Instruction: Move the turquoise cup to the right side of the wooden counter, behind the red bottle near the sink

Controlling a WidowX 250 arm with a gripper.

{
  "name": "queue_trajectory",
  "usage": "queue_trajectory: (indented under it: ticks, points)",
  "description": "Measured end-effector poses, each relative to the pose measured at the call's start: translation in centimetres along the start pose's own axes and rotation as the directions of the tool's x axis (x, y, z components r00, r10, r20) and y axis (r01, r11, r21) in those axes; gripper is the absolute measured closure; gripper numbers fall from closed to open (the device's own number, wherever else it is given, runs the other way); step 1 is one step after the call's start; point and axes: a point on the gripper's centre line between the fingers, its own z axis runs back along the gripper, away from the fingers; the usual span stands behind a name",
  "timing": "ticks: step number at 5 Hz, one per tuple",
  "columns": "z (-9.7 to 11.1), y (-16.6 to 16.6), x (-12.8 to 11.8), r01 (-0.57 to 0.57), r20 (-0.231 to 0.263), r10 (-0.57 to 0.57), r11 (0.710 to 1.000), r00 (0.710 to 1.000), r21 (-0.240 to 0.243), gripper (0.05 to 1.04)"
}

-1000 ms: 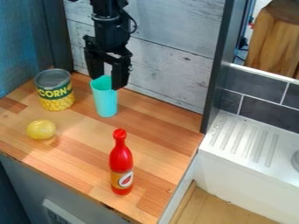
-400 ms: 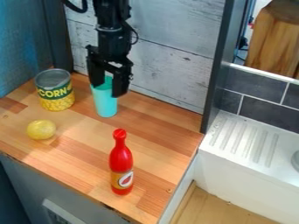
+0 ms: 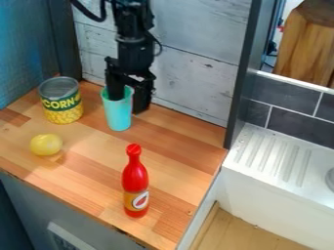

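Cup (image 3: pixel 118 116) (turquoise), fingers (image 3: pixel 114 87) apart — one inside

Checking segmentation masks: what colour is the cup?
The cup is light turquoise, best seen in the camera view.

Glossy black arm, blocky joints, looping black cable (image 3: pixel 91 13)

From my station, the bottle (image 3: pixel 135 183) looked like smooth, glossy plastic, and the cup (image 3: pixel 118 115) like smooth plastic too. I saw a metal rim on the can (image 3: pixel 60 100), a wood-block counter (image 3: pixel 91 171) with a slight sheen, and rough-looking boards (image 3: pixel 189 73) behind.
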Motion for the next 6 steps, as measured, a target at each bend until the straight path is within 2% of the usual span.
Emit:
queue_trajectory:
  ticks: [2,3,4,5,6]
  points:
    - [-1.12,-0.02,0.57,0.005,-0.021,-0.005,1.0,1.0,-0.017,0.115]
    - [-1.19,0.13,0.64,0.007,-0.027,-0.008,1.0,1.0,-0.011,0.351]
    - [-1.13,0.21,0.54,0.011,-0.032,-0.011,1.0,0.999,-0.006,0.635]
    - [-1.19,0.39,0.44,0.011,-0.038,-0.011,1.0,0.999,0.001,0.838]
    - [-1.13,0.42,0.41,0.008,-0.04,-0.008,1.0,0.999,0.007,0.958]
